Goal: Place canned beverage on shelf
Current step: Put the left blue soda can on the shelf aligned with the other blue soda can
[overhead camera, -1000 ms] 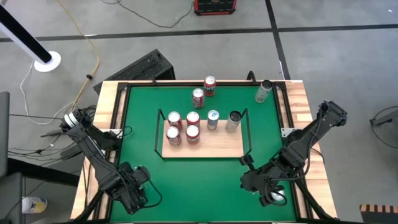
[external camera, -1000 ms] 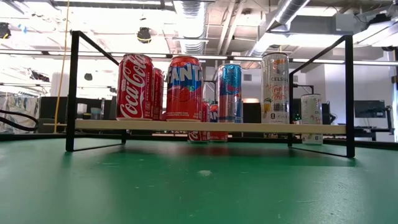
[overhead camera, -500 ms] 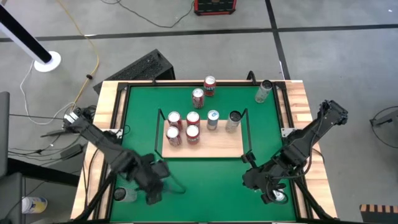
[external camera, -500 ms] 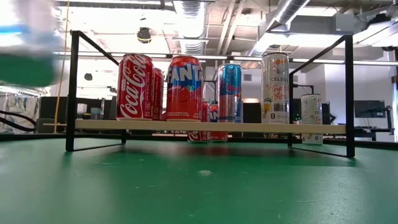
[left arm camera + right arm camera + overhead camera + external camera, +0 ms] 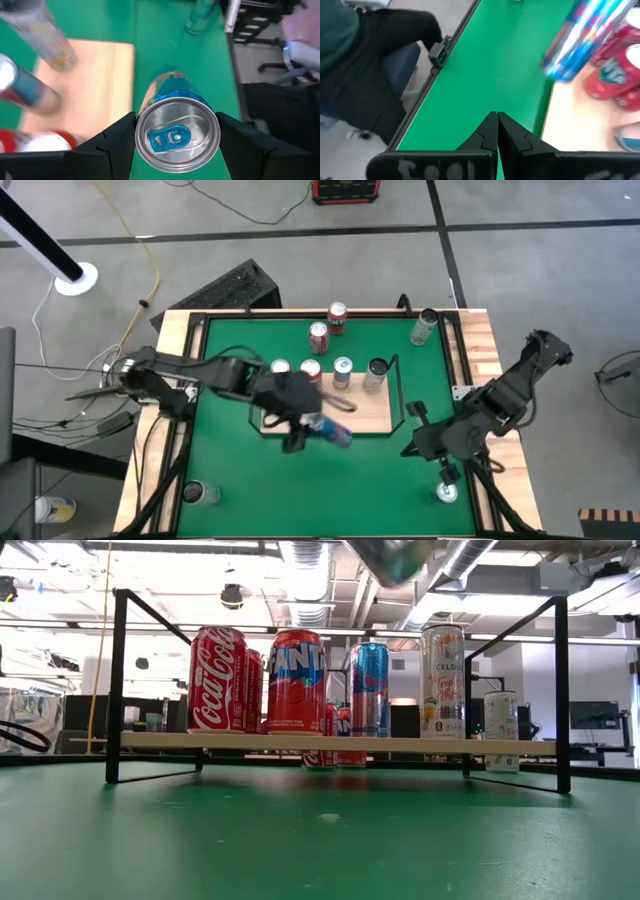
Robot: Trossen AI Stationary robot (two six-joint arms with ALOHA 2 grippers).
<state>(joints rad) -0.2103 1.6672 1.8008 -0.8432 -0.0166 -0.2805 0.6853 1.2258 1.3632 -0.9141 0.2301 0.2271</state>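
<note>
Blue aluminium can carried towards the shelf

The left gripper (image 5: pixel 312 428) clamped the blue aluminium can (image 5: pixel 175 131) in front of the light-wood, wire-railed shelf (image 5: pixel 360 412); lowering it upright onto bare board seemed next. The right gripper (image 5: pixel 496 131), pinched closed and empty, waited beside the table's edge.

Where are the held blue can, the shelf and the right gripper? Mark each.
blue can (image 5: pixel 177 137), left wrist view, on its silver top.
shelf (image 5: pixel 362 412), high view, on bare board.
right gripper (image 5: pixel 497 131), right wrist view, between its shut fingertips.

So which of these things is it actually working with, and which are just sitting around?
In use:
- blue aluminium can, gripped by left gripper
- light-wood shelf

Lying about:
- two red cans behind the shelf
- silver can, table's near-left corner
</note>
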